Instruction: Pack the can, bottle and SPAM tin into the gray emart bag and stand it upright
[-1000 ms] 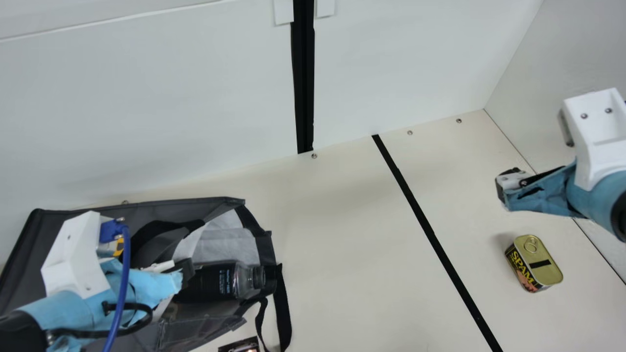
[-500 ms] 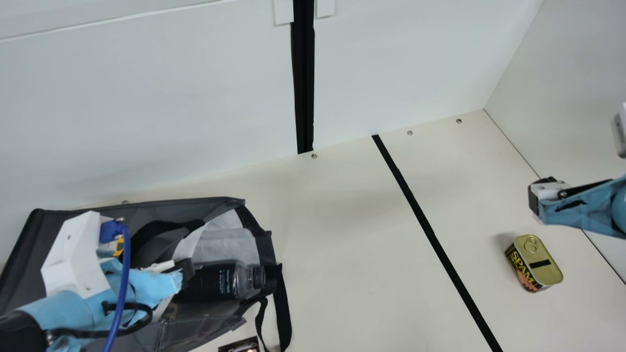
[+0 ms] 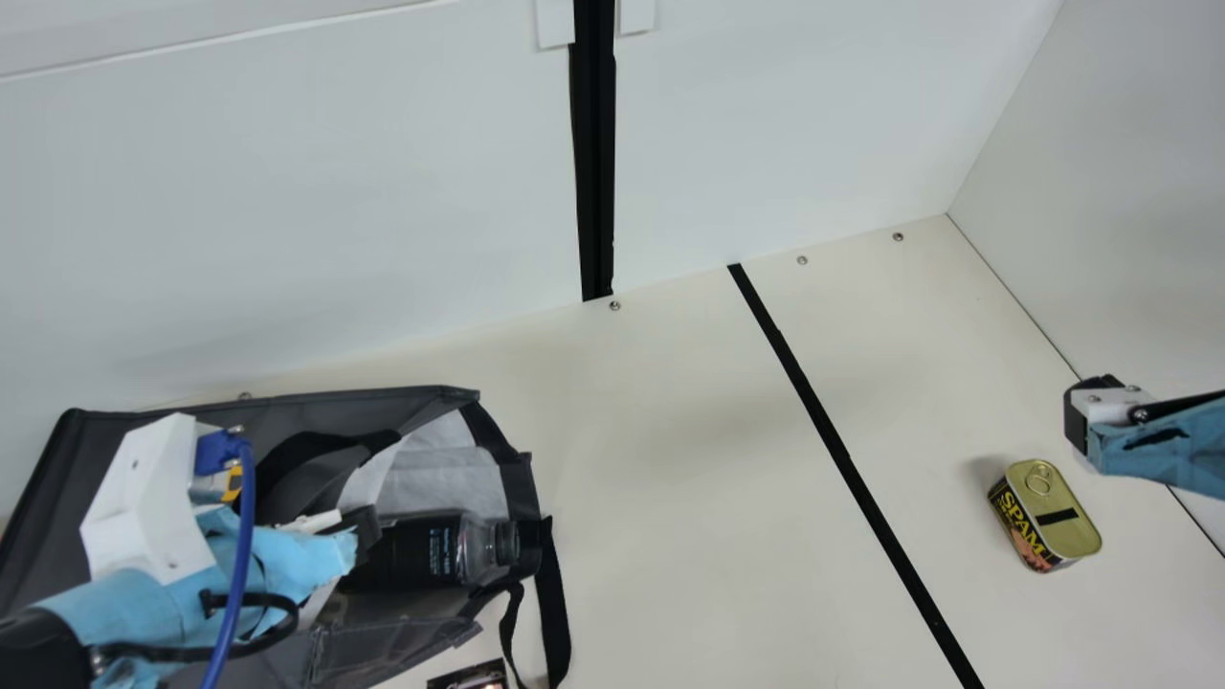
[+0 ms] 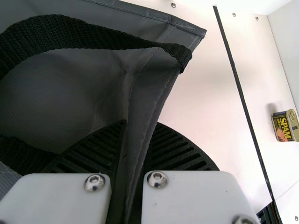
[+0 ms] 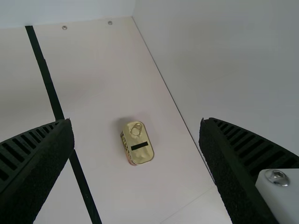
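SPAM tin (image 3: 1060,517) is seen lid-up on the table (image 3: 689,498), beyond the black stripe (image 3: 828,431), near the side wall (image 3: 1129,239). Fingers of the right gripper (image 3: 1077,421) are spread, nothing held. A fold of the gray emart bag (image 3: 345,407) is pinched by the left gripper (image 3: 360,538). The bag's middle is crossed by that arm and its blue cable (image 3: 241,565). The bottle (image 3: 412,552) is laid sideways in the bag's mouth, its base obscured. A dark printed item (image 3: 471,676) is cut off at the main view's bottom edge; it cannot be identified.
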`<action>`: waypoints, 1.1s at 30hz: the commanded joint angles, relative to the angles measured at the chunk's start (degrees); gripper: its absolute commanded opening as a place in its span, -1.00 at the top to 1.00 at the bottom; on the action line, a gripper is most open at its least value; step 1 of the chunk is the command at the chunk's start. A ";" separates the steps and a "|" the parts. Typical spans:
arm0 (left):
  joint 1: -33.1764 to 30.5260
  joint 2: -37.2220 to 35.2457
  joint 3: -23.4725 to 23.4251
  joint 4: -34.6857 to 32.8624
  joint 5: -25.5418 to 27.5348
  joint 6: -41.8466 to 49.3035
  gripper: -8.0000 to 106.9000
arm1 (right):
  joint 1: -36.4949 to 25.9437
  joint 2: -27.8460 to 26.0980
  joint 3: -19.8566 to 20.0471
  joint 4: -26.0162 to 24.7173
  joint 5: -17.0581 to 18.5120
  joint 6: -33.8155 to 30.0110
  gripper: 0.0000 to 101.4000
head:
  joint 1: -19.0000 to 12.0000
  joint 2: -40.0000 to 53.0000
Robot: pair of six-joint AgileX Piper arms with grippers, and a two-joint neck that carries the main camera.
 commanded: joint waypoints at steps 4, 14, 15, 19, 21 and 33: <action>0.00 0.00 0.00 0.00 0.00 0.00 1.00 | -4.06 -0.40 1.07 3.92 -0.11 -2.73 -0.87 | -1.30 -0.14; 0.00 0.00 0.00 0.00 0.00 0.00 1.00 | -8.92 -0.76 2.52 8.22 -0.11 -6.42 -0.87 | -1.30 -0.14; 0.00 0.00 0.00 0.00 0.00 0.00 1.00 | -9.20 -0.76 2.59 8.47 -0.11 -6.65 -0.87 | -1.30 -0.14; 0.00 0.00 0.00 0.00 0.00 0.00 1.00 | -10.11 -0.68 2.78 9.18 -0.11 -7.64 -0.87 | -1.30 -0.14; 0.00 0.00 0.00 0.00 0.00 0.00 1.00 | -10.54 -0.60 2.89 9.44 -0.11 -8.24 -0.87 | -1.30 -0.14; 0.00 0.00 0.00 0.00 0.00 0.00 1.00 | -13.25 0.40 4.67 11.14 -0.11 -15.03 -0.87 | -1.30 -0.14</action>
